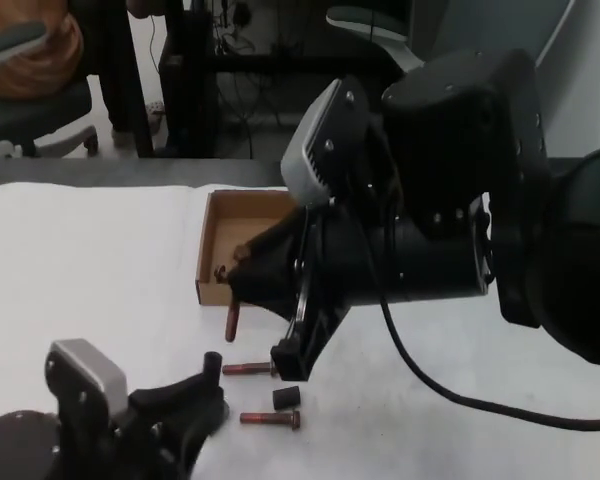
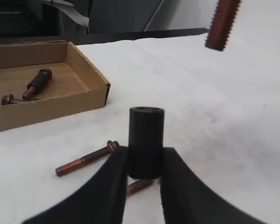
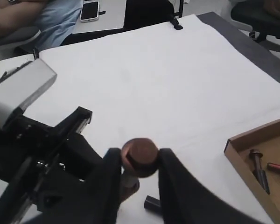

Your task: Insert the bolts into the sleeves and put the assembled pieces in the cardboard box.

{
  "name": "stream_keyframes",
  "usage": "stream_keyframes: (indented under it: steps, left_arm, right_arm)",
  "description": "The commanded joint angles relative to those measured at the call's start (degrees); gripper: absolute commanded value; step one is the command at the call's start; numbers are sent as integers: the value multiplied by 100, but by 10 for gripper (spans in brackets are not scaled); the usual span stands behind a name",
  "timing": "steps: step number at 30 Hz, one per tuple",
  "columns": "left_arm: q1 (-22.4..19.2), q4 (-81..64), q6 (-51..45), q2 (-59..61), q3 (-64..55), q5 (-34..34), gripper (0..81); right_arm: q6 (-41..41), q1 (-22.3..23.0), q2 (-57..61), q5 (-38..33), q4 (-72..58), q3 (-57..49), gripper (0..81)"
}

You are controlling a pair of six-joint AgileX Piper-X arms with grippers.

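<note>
While the left gripper (image 2: 145, 159) pinches a black sleeve (image 2: 146, 128) between its two fingers, the sleeve stands upright with its open end facing up, at the near left of the white surface (image 1: 100, 270). Above it and a little farther away, not touching it, hangs a copper-coloured bolt (image 3: 139, 153). The right gripper (image 3: 139, 162) is closed around this bolt just under its round head, and the threaded end points down toward the sleeve.

Just right of the held sleeve, two more bolts lie flat on the surface. One (image 1: 248, 369) is closer to the box and the other (image 1: 271, 418) is closer to the near edge. A loose black sleeve (image 1: 287, 397) rests between them.

Farther back sits the shallow cardboard box (image 2: 86, 100), open at the top. An assembled piece (image 2: 37, 83), a bolt pushed through a dark sleeve, lies on its floor. Another copper-coloured bolt (image 2: 9, 99) lies just beside that piece. The bulky black right arm (image 1: 450, 250) reaches in from the right and hides the right part of the box in the high view. Beyond the far edge of the surface stands an office chair (image 1: 40, 95).
</note>
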Motion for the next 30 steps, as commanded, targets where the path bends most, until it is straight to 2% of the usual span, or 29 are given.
stream_keyframes:
  steps: [1, 10, 30]
  left_arm:
    - [-132, -959, -55, 385, -56, -84, 18]
    - [-130, -1438, -257, 540, -56, 338, 18]
    - [-130, -1458, -257, 540, -56, 414, 18]
  right_arm:
    - [21, 16, -49, -32, 79, -11, 4]
    - [-68, 16, 191, -32, 17, -11, 4]
    - [-340, 2, 484, -32, -658, -37, 4]
